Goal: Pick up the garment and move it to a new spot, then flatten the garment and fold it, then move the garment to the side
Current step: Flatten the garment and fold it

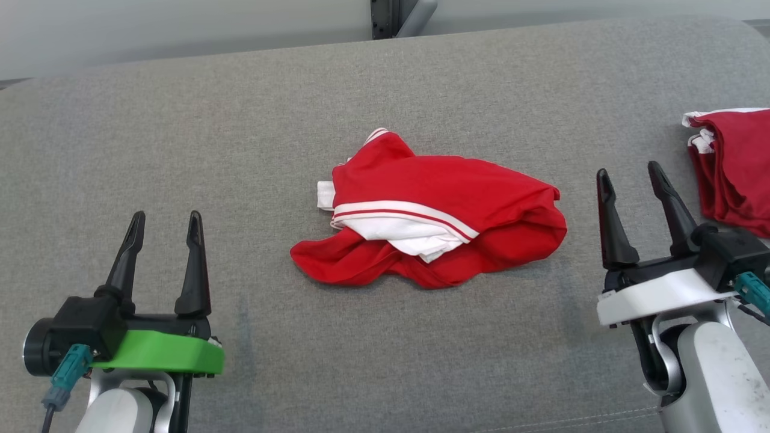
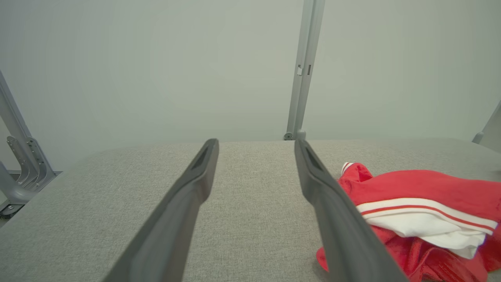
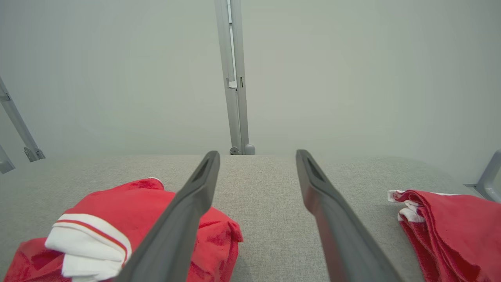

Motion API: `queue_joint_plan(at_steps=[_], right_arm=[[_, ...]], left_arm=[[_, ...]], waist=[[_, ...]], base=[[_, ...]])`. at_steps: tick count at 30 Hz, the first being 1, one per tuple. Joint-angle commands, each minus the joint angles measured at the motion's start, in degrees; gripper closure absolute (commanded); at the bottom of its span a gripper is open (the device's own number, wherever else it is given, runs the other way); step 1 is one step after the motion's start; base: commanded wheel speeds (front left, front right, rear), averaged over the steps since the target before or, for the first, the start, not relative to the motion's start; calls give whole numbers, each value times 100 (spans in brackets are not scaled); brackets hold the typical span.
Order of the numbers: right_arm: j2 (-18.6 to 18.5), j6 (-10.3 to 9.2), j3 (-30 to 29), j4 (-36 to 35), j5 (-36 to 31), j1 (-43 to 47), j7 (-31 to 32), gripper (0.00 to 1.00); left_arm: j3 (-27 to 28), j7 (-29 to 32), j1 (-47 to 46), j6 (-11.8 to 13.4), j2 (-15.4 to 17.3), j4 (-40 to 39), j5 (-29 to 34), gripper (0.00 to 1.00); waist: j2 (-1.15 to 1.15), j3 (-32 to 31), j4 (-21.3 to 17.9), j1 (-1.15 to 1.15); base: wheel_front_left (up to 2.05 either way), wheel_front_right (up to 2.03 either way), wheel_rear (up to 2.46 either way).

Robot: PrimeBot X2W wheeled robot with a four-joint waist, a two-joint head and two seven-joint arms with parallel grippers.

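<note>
You have a table (image 1: pixel 180 120) covered in grey woven cloth, with its far edge rounded. On its right side, near the edge, a folded red pile (image 1: pixel 737 171) with white trim at its upper corner lies flat on the cloth. Behind the table you see a plain pale wall (image 2: pixel 156 58). A grey metal post (image 3: pixel 235 78) stands upright against it, and slanted metal brackets (image 2: pixel 23 164) sit past the left end.

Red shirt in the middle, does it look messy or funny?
Yes. The red garment lies crumpled in a heap in the middle of the gray cushion, with its white striped trim bunched on top. The folded red cloth at the right edge looks neat by comparison.
</note>
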Motion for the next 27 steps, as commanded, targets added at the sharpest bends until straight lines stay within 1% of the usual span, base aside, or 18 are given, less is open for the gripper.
queue_joint_plan(at_steps=[1, 5, 9, 20, 24, 27], right_arm=[[31, -3, 82, -157, -20, 129, 86, 0], [59, -3, 192, -437, -38, 238, 240, 0], [151, -3, 179, -662, -10, 464, 368, 0], [222, -3, 118, -858, -8, 649, 500, 0], [142, -3, 254, -847, -34, 557, 571, 0], [18, -3, 553, -739, -42, 400, 659, 0]], left_arm=[[-13, 7, 72, 43, 39, -18, -40, 0], [-42, 30, 132, 43, 43, -30, -51, 0], [-63, 38, 166, 53, 45, -47, -59, 0], [-90, 25, 168, 84, 71, -65, -86, 0], [-106, 23, 98, 78, 65, -77, -87, 0], [-148, 15, 3, 38, 41, -87, -76, 0]], waist=[[0, -112, -53, 0], [0, -171, -55, 0], [0, -200, -36, 0], [0, -182, -5, 0], [0, -120, 47, 0], [0, -13, 144, 0]], base=[[0, 0, 0], [0, 0, 0], [0, 0, 0], [0, 0, 0], [0, 0, 0], [0, 0, 0]])
